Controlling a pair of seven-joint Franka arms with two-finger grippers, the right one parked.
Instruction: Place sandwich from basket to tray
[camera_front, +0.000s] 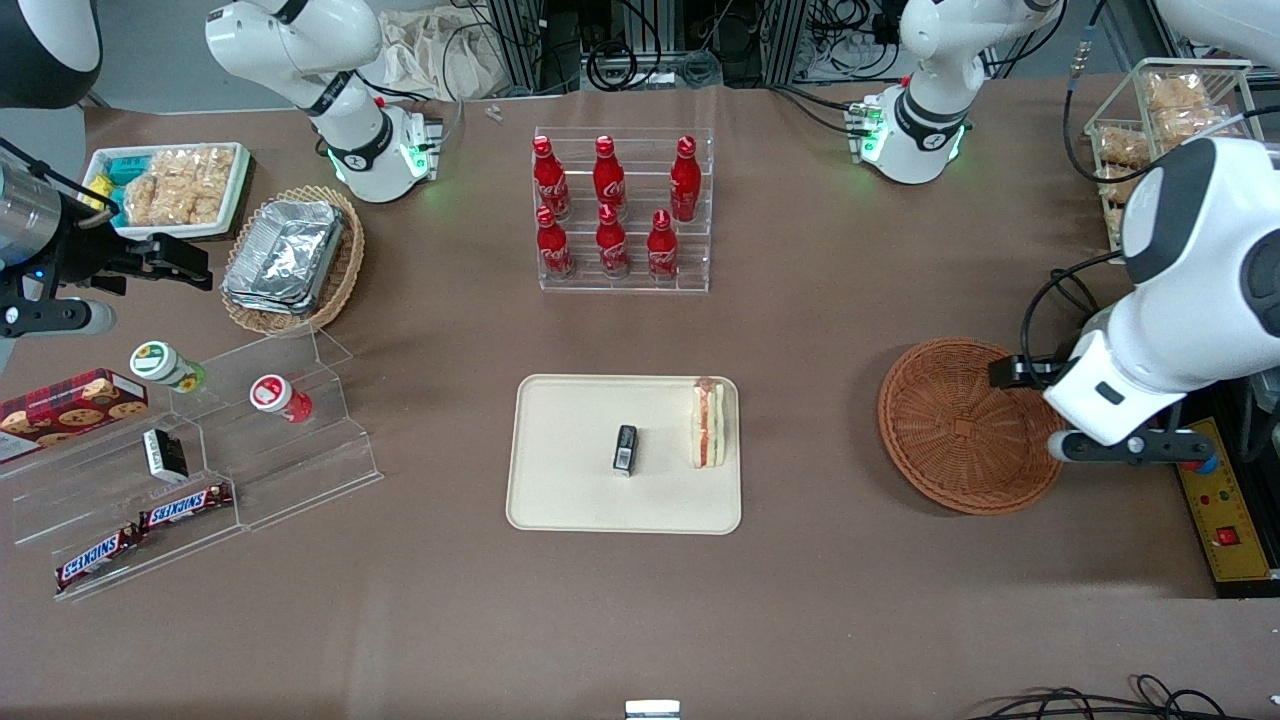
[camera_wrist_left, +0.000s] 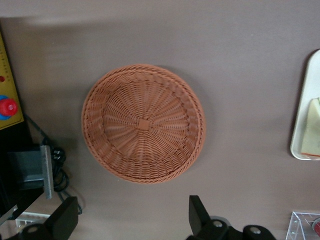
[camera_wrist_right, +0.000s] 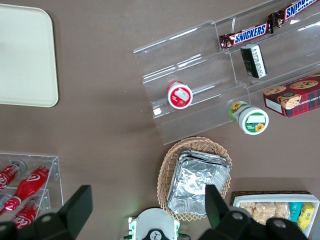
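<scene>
Sandwich: the white-bread triangular wedge with orange-pink filling (camera_front: 709, 424) lies on the cream rectangular tray (camera_front: 560, 500), long axis along its short side.
Basket: round reddish-brown wicker bowl (camera_wrist_left: 143, 123), empty.
Hand: the hand (camera_wrist_left: 134, 220) hovers above the basket, fingers wide, holding nothing.

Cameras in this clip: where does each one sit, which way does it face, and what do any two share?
Front view: high, facing both arms across the table; the tray holds the sandwich, and the gripper hangs open over the basket at the working arm's end.
Left wrist view: looks straight down on the empty basket; two fingers show, spread apart.
Right wrist view: looks down on the foil containers and the clear stepped stand; the parked gripper's fingers show.
Shared: the tray's edge and a sandwich corner appear in the front and left wrist views.
</scene>
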